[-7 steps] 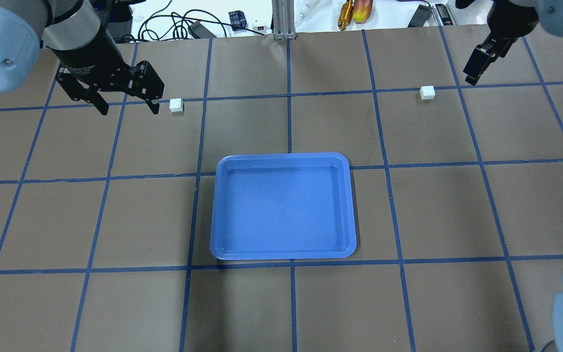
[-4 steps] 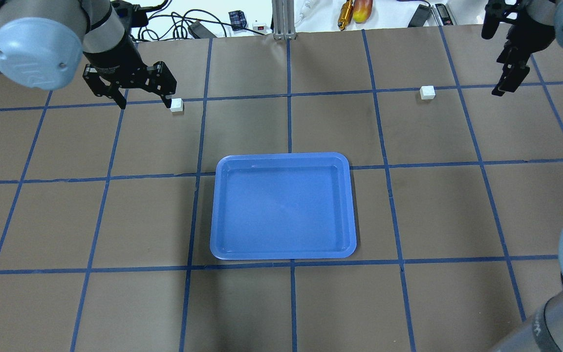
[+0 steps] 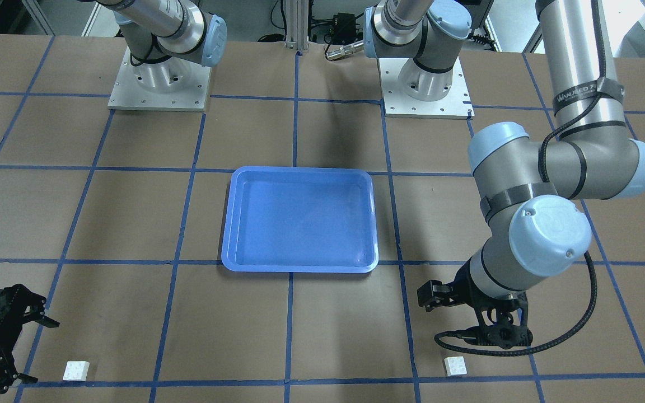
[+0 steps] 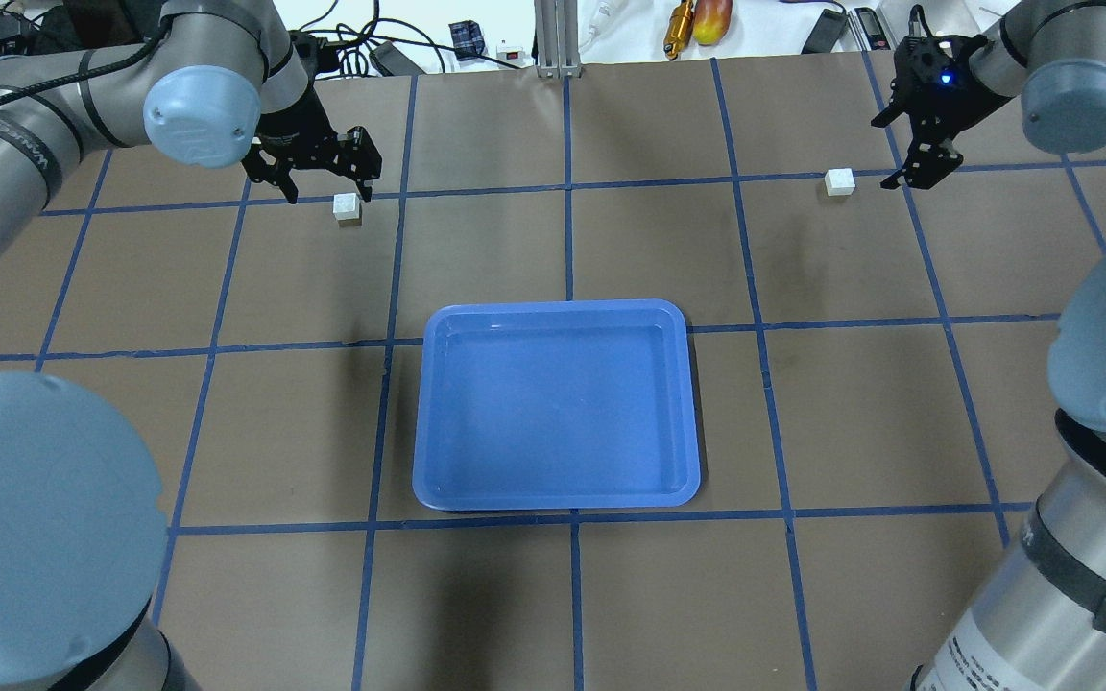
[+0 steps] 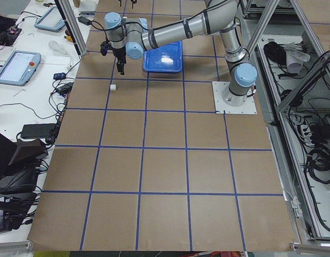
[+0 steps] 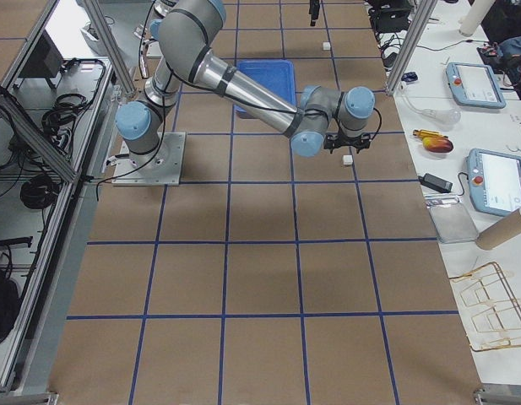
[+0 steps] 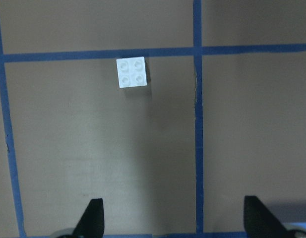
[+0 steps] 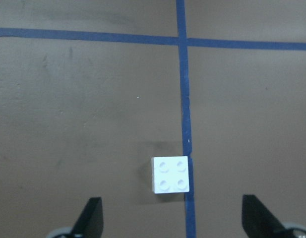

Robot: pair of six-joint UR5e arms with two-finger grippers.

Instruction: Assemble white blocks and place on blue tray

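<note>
The blue tray is glossy moulded plastic with rounded corners and a raised rim. Both white blocks rest outside it on matte brown paper, well apart. The left block lies ahead of my left gripper, the right block ahead of my right gripper. Both grippers are spread wide, pinching nothing. The four round studs show clearly only in the wrist views.

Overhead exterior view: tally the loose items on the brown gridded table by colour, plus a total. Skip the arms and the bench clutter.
White: 2, the white blocks, lying apart on the table
Blue: 1, the blue tray, nothing in it
Total: 3
</note>
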